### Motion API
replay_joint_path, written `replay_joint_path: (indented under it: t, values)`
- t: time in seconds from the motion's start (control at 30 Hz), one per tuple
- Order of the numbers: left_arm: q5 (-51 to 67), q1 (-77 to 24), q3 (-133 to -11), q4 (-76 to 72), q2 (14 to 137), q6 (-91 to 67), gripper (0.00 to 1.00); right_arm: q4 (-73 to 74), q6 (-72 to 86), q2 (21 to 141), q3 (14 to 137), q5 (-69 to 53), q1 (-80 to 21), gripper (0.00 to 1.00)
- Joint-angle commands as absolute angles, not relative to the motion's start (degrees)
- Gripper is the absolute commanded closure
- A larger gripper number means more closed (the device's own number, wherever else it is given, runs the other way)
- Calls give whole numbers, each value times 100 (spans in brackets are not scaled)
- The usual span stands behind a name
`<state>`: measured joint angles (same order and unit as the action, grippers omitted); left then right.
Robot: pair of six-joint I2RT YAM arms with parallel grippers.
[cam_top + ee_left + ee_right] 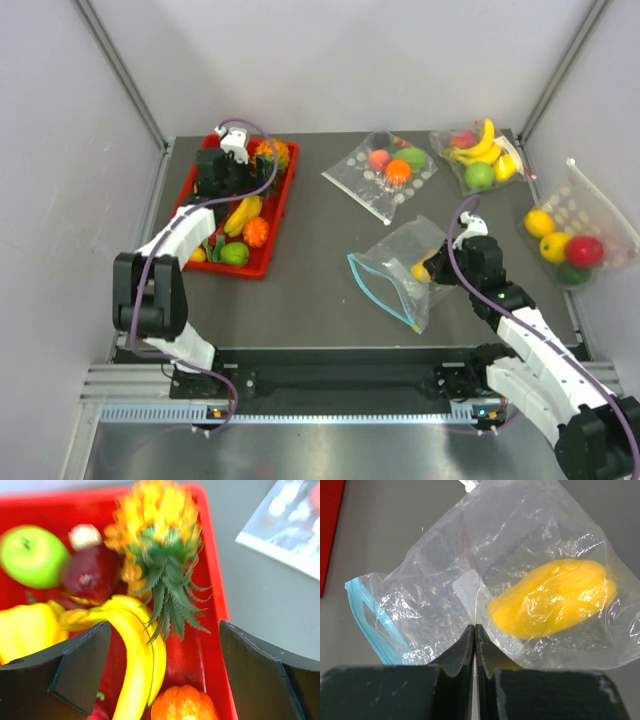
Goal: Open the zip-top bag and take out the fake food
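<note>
one fruit left in the bag, held only by a thin pinch of plastic

in the overhead view, the zip-top bag (400, 265) lies on the dark table (300, 290) a little toward four o'clock from the centre. its teal zip strip (367, 610) faces seven o'clock and looks parted. your right gripper (475, 645) has its jaws pressed together on a fold of clear film at the bag's three o'clock edge. one yellow fruit (552, 597) sits inside at the closed end, just beside that pinch.

your left gripper (165, 655) hangs over the red tray (212, 580) at ten o'clock, jaws spread wide with nothing between them. below it in the tray, the pineapple (155, 525) lies beside a banana (135, 650), with its green crown pointing back toward the fingers.

what could go wrong from here:
- the right pinch holds only slick, crinkly film. a tug from the other side may pull the fold free, and the whole bag would then slide rather than give up the fruit.
- the fruit sits deep, far from the mouth. fingers pushing in could crumple the opening shut, or shove the fruit harder into the corner.
- if you lift the closed end to tip it out, the fruit may roll across the table.
- crossing from ten o'clock, the left arm could clip the tray wall, or brush the dotted bags (385, 170) at one o'clock if it swings wide.
</note>
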<state>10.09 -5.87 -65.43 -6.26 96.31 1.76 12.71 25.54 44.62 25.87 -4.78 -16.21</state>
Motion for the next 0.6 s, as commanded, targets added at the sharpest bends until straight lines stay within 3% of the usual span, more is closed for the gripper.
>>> replay_joint_path:
  t: [0.0,0.23,0.57]
  values:
    - [713,-659,-6225,-1098,8424,18,6,1222,2505,4368,2785,-615,-1538,100]
    - [379,-1290,-5705,-976,7402,9,7,1152,2540,4465,2927,-799,-1538,100]
    - [-606,-3952,-4001,-1002,6075,-246,9,510,2891,4965,3050,-1063,-1608,100]
